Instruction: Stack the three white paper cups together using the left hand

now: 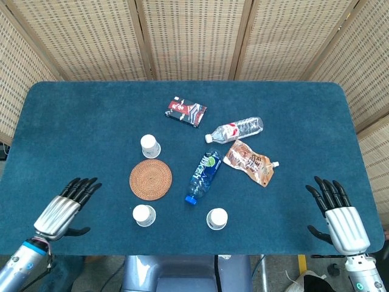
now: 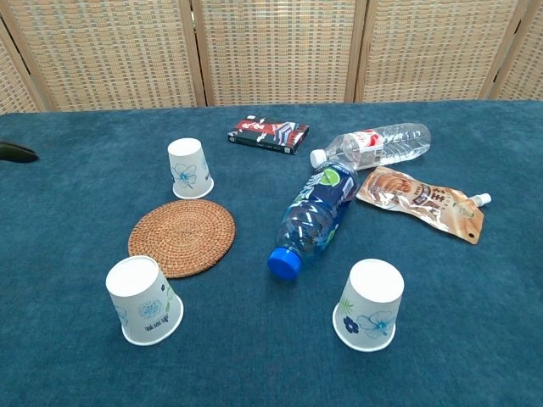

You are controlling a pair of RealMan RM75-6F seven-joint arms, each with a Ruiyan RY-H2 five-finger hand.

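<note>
- Left hand (image 1: 61,210): fingers spread, holding nothing, at the near left of the table (image 1: 91,115).
- Right hand (image 1: 337,216): fingers apart, empty, near right.
- Three white paper cups stand upside down, apart: far cup (image 1: 150,146), near-left cup (image 1: 144,215), near-right cup (image 1: 216,218), around a woven coaster (image 1: 151,179).

Left hand (image 2: 15,153) mostly beyond chest view's left edge, only a dark fingertip.

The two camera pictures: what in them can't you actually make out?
- Left hand: chest view shows only a dark fingertip sliver, cut by the left edge.
- Right hand: outside the chest view.
- Cup interiors: all three paper cups stand upside down.
- Box print: too small.
</note>
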